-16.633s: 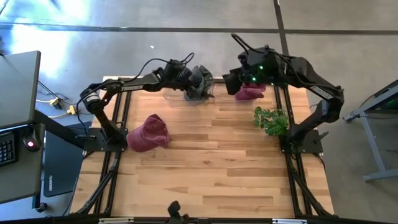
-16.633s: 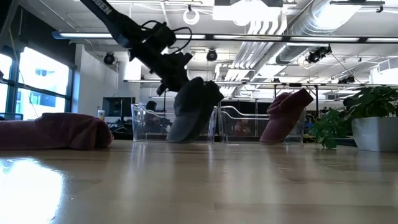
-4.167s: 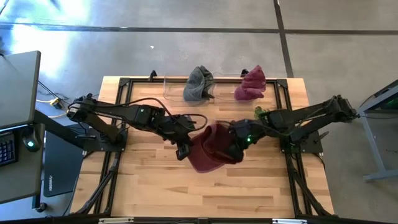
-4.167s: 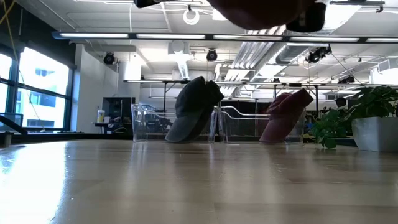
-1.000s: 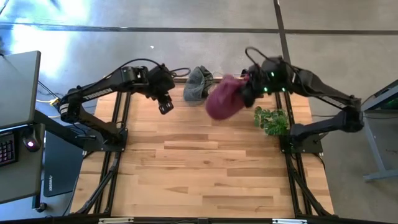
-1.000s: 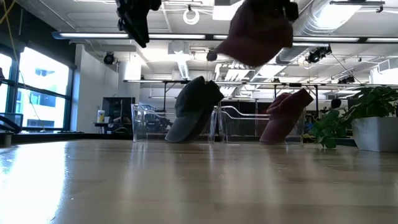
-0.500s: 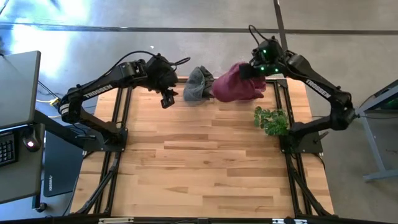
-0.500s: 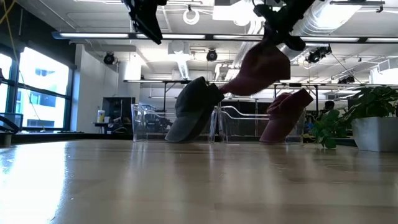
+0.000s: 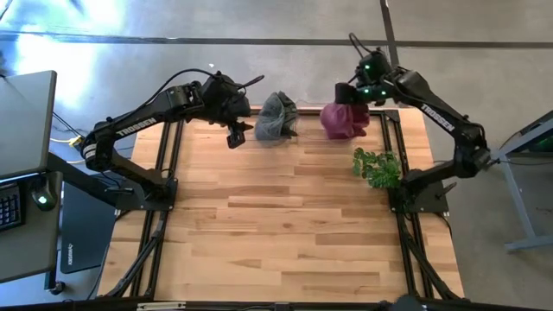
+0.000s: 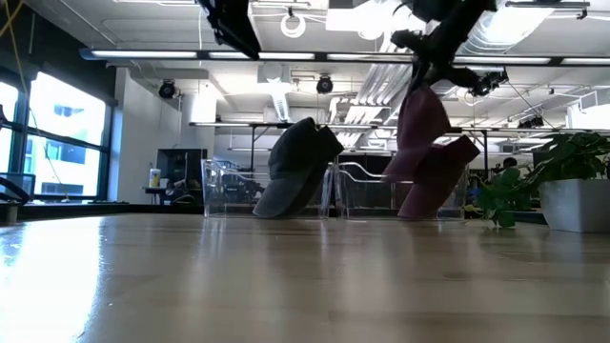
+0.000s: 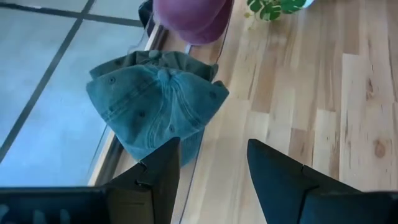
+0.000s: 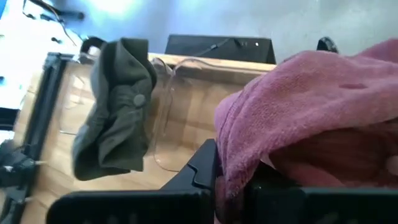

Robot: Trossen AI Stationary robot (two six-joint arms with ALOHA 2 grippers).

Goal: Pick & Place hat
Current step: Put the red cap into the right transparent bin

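A maroon hat [image 9: 339, 123] hangs from my right gripper [image 9: 349, 93], which is shut on it at the table's far right, above the clear rack [image 10: 360, 192]. In the low view the held hat [image 10: 417, 129] hangs in front of a second maroon hat [image 10: 448, 186] that leans on the rack. A grey-green cap [image 9: 276, 118] leans on the rack's left part. My left gripper [image 9: 235, 135] hovers open just left of that cap [image 11: 155, 99], touching nothing. My right gripper pinches an edge of the maroon hat [image 12: 231, 134] between its two fingers; the fabric bunches over the fingers and hides how many layers they have. The fingers come from above. The hat [image 10: 424, 105] hangs slack below them, clear of the table.
A potted plant [image 9: 378, 168] stands at the table's right edge, near the rack's right end. The wooden tabletop [image 9: 285, 225] stretches bare toward the near edge. A desk with a keyboard [image 9: 10, 203] stands left of the table.
My right gripper has carried the maroon hat toward the table's far right corner and lowered it; the hat has swung from spread out and nearly level to hanging upright over the rack. My left gripper has drifted slightly toward the far edge and the grey-green cap.
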